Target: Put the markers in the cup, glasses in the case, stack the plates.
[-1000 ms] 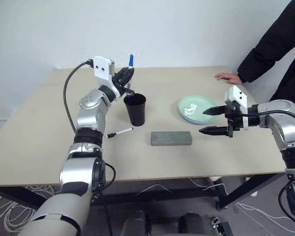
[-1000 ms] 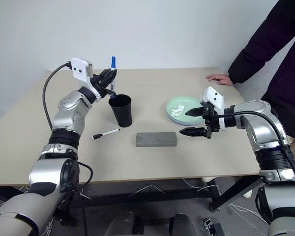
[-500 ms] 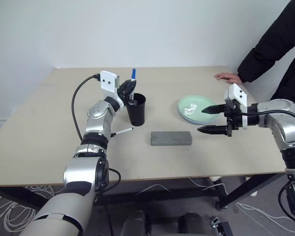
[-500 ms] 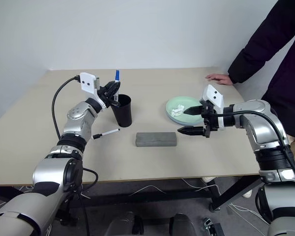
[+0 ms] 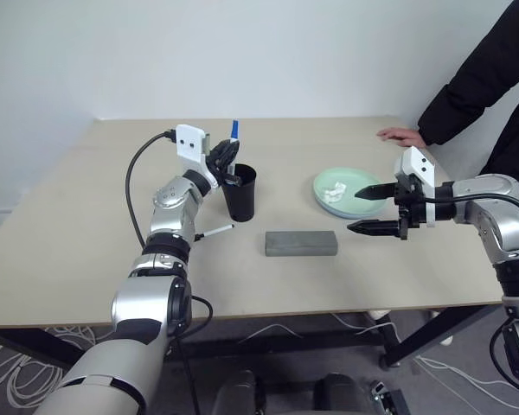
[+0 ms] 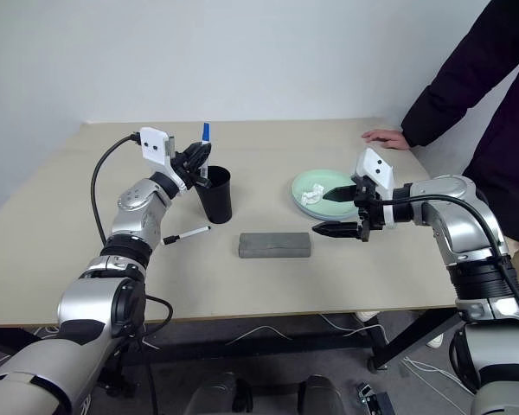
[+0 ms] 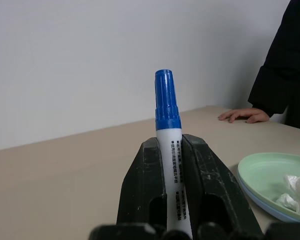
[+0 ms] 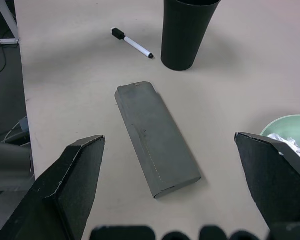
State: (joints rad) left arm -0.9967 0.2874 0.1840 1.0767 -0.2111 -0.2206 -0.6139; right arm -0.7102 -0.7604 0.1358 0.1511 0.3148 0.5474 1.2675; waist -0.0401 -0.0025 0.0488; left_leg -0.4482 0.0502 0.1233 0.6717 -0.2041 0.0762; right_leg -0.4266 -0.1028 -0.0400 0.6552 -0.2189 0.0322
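Left claw [image 5: 225,156] clamped on the blue-capped marker [image 7: 168,145], held upright with the blue cap up, lower end at the rim of the black cup [image 5: 240,192], which stands on the counter [image 5: 86,251]. Black-capped marker [image 5: 211,232] flat on the counter just beside the cup's base, on its near left. Grey case [image 5: 301,243] shut, lying near the cup's right front, apart from it. Right claw [image 5: 369,210] spread wide and empty (fingers one above the other), hanging between the case and the mint-green plate [image 5: 350,192]. Crumpled white tissue [image 5: 332,194] on that plate; blue rim peeking beneath it. A person's hand [image 5: 402,136] flat at the far right edge.
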